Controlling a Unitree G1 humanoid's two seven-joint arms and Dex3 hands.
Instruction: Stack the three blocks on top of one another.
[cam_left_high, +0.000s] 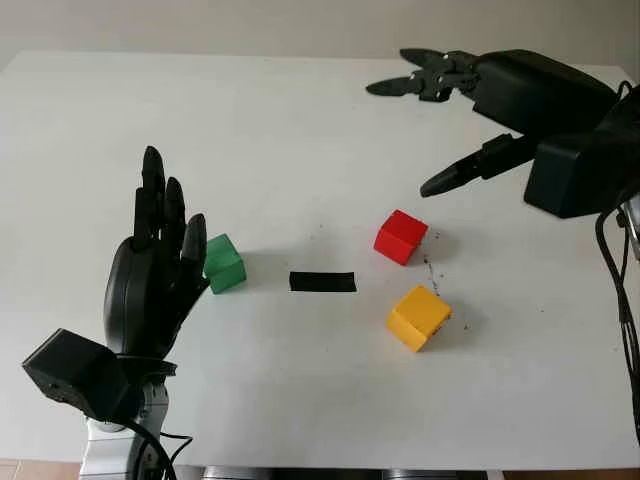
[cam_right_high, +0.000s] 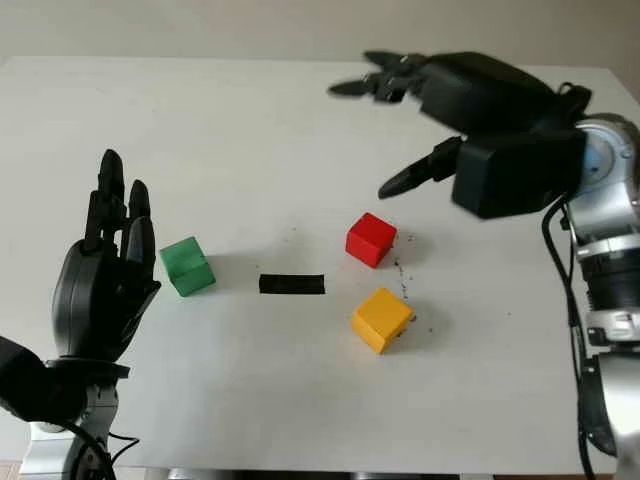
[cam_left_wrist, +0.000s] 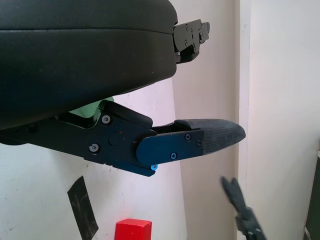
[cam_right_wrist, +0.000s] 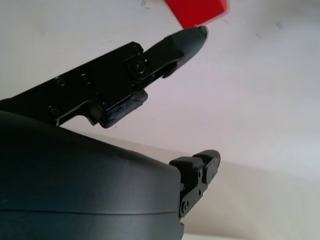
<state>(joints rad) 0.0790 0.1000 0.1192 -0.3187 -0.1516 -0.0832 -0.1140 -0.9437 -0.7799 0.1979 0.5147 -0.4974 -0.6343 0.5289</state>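
Left hand (cam_left_high: 155, 265): open, fingers upright, holding nothing, just left of the green block (cam_left_high: 224, 263). Right hand (cam_right_high: 470, 110): open, raised over the far right tabletop (cam_left_high: 300, 130), fingers pointing left, beyond the red block (cam_left_high: 401, 237). Yellow block (cam_left_high: 418, 317) sits near the red one, toward the robot. All three blocks lie apart, unstacked, edges skewed; black tape strip (cam_left_high: 322, 282) lies between, its long axis left-right.

Table (cam_left_high: 300, 130) is viewed from above and in front by both head cams, angled down, set slightly apart (same scene, shifted sideways). Red block (cam_left_high: 401, 236) and black tape strip (cam_left_high: 322, 282) are shared w/ left wrist cam, mounted v. close behind left hand (cam_left_wrist: 150, 115), facing across the table. Right wrist cam is pressed near right hand (cam_right_wrist: 165, 75), red block at its frame edge.
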